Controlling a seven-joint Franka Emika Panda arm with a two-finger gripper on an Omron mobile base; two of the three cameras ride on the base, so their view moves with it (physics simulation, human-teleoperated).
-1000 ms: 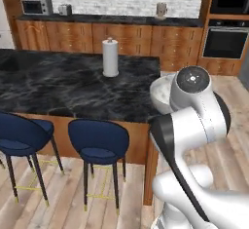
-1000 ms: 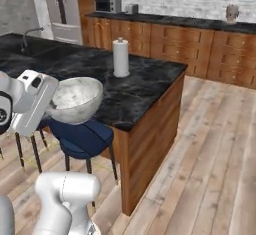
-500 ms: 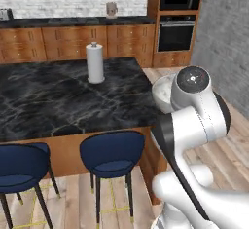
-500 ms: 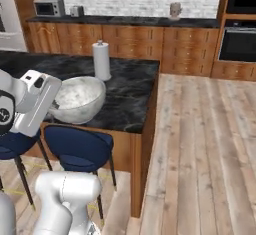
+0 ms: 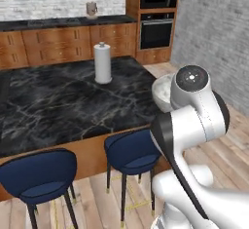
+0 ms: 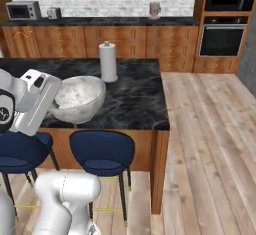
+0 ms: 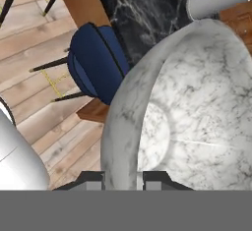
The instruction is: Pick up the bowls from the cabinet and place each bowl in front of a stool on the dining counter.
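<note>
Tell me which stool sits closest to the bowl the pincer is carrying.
The right-hand stool, nearest the island's open end. The marbled bowl held by the pincer hangs almost above it; the other stool sits further left, partly behind the arm.

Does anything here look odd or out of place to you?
Only the marble bowl: it is in the air above the counter edge and the stools, pinched by its rim in the jaws of the gripper. Nothing looks spilled or broken; the paper towel roll stands upright.
</note>
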